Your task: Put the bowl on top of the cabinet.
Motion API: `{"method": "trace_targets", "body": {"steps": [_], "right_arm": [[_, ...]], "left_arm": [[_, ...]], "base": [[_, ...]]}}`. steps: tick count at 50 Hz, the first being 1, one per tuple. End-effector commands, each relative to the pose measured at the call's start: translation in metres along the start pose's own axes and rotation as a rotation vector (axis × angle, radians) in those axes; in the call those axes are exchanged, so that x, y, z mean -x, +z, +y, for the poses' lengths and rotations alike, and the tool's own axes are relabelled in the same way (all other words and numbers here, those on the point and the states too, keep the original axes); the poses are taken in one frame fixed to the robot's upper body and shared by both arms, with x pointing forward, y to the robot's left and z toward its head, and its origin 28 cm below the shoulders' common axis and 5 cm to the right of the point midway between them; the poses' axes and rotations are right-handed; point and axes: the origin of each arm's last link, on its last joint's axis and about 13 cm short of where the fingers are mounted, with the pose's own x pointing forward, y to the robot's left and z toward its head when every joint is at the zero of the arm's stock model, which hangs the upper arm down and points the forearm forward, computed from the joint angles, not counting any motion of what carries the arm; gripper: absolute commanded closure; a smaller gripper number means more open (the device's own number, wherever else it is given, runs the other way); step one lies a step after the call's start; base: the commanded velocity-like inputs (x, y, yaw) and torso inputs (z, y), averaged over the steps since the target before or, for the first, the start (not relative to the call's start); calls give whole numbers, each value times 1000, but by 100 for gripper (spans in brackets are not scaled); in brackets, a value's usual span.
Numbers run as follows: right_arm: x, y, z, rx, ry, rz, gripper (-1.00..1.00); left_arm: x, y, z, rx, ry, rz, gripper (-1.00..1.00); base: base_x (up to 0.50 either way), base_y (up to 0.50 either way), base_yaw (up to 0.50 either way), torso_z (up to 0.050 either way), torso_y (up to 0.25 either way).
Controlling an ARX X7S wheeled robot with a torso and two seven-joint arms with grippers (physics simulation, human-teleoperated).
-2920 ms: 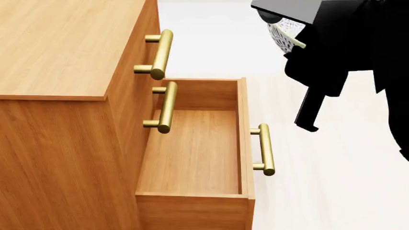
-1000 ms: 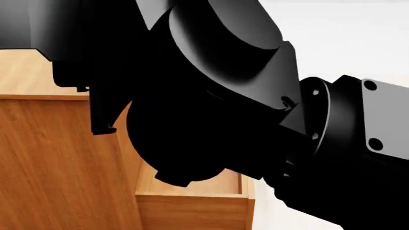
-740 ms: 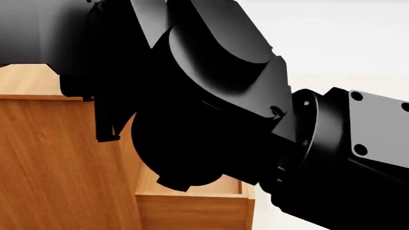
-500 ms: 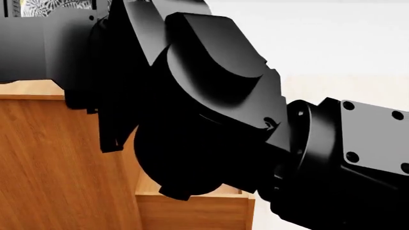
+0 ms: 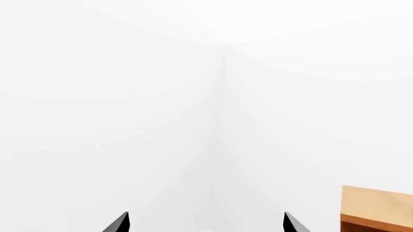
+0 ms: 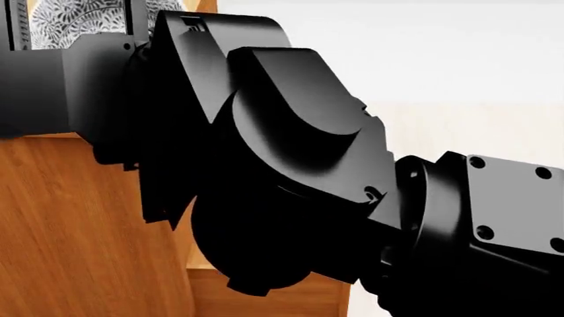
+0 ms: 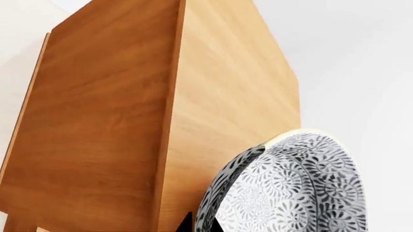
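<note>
Left gripper [image 5: 205, 223] showed only as two dark fingertips set well apart with nothing between them, pointed at a bare white corner of the room, a sliver of the cabinet [image 5: 376, 208] off to one side of it. It played no part in the job.

Moving down toward the cabinet [image 6: 79, 224], its side panel filled the lower left of the head view, and above it the bowl [image 6: 81, 21] peeked out between dark finger bars over the cabinet's top. Most of that view was blocked by the bulky right arm [image 6: 291, 172], reaching across toward the cabinet from its right side.

Right gripper [image 7: 193, 223] was clamped on the bowl [image 7: 290, 193] at its rim, only a dark finger tip showing at the bowl's edge. From its own camera the bowl was tipped steeply, its patterned inside facing out, with the cabinet's flat top [image 7: 96, 125] spread out close beyond it. I could not tell whether the bowl's foot was over the top or past its edge, nor how far above the wood it hung.

My worry was the tilt: let go like that, the bowl would likely land on its rim, roll, and drop off the cabinet's edge. The arm hiding the head view made judging the placement harder.
</note>
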Motion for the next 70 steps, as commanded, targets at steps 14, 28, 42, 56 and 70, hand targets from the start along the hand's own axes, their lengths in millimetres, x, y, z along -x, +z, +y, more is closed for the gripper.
{"method": "trace_targets", "body": {"steps": [14, 28, 42, 56, 70], "right_arm": [[4, 2, -8, 7, -113, -104, -100], [22, -5, -1, -14, -186, -190, -100], [64, -32, 96, -238, -337, -370, -100], [73, -53, 164, -449, -410, -357, -100], [67, -60, 194, -532, -366, -320, -100]], "left_arm": [[0, 0, 0, 0, -1, 1, -100], [0, -1, -1, -1, -3, 2, -100], [0, 1, -2, 1, -14, -1, -100], [0, 0, -4, 2, -17, -1, -100], [-1, -3, -3, 36, -3, 15, -100]], "base": [[0, 0, 0, 0, 0], [0, 0, 0, 0, 0], [0, 0, 0, 0, 0], [0, 0, 0, 0, 0], [0, 0, 0, 0, 0]]}}
